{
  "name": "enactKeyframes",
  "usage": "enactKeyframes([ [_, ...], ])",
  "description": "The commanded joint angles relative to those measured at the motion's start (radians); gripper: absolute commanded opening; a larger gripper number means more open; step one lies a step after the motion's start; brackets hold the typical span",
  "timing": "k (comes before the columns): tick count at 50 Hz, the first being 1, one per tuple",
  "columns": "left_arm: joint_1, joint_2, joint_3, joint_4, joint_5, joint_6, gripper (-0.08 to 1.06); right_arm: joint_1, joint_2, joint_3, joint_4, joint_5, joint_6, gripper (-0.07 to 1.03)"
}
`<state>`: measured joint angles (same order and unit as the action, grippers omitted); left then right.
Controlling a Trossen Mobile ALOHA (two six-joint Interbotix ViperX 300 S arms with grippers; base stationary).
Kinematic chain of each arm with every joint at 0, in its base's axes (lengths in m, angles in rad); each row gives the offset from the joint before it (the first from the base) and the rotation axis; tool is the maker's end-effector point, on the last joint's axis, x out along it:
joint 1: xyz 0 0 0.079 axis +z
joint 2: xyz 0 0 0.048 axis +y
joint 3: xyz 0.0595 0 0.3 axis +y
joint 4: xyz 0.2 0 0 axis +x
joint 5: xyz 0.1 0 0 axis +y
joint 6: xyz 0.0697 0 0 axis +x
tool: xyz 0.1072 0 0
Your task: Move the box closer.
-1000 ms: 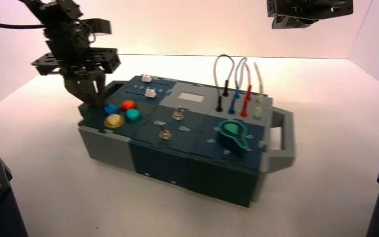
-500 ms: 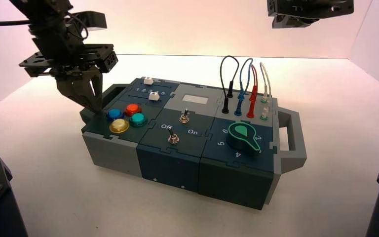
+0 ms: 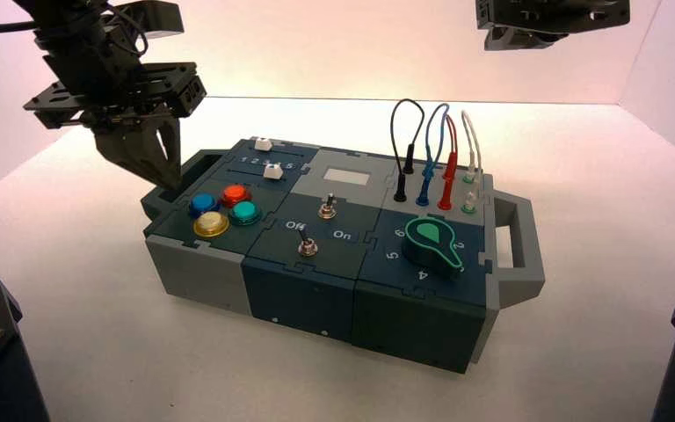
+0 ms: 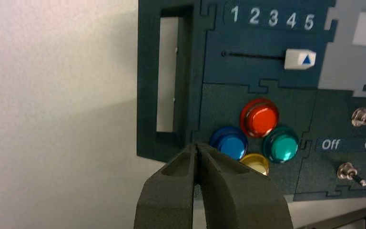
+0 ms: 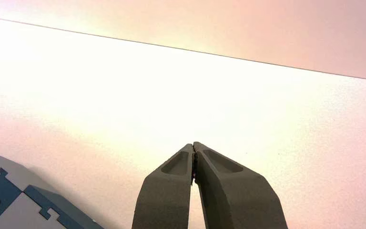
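Between the earlier frames and this one, the large rectangular dark-blue and grey panel box (image 3: 334,246) had swung and slid nearer the camera, and the left gripper (image 3: 165,180) had lifted slightly off its left end. Its two dark fingers (image 4: 171,191) were pressed together at the tips, holding nothing, and hung just above the corner where the box's dark-blue end handle (image 4: 167,76) met the cluster of round coloured buttons (image 4: 257,133). From this gripper the box lay directly beneath and stretched away toward the robot's right, its long axis running left to right with the far end angled somewhat nearer. The left arm was plainly the closer; the right gripper (image 5: 194,148), fingers likewise closed on nothing, was parked high and beyond the box, only a box corner (image 5: 9,200) appearing in its wrist view. No container was present; the box's sockets held looped plug wires (image 3: 431,149). By judgement, any further pull would turn on hooking the left handle again.
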<state>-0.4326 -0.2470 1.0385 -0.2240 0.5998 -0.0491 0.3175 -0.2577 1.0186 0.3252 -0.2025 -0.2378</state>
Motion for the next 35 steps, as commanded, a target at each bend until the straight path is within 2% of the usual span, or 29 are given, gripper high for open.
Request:
enactKeyframes([
  [1, 0.000, 0.014, -0.049, 0.008, -0.015, 0.000, -0.03, -0.002, -0.018, -0.009, 0.003, -0.011, 0.003, -0.02],
  [13, 0.000, 0.067, -0.121, 0.009, -0.046, 0.025, -0.03, -0.002, -0.018, -0.009, 0.002, -0.011, 0.003, -0.02],
  [19, 0.000, 0.104, -0.130, 0.011, -0.049, 0.031, -0.03, -0.002, -0.020, -0.009, 0.003, -0.011, 0.003, -0.02],
  [35, 0.021, 0.233, -0.155, 0.038, -0.083, 0.034, -0.03, -0.002, -0.023, -0.009, 0.003, -0.011, 0.003, -0.02],
])
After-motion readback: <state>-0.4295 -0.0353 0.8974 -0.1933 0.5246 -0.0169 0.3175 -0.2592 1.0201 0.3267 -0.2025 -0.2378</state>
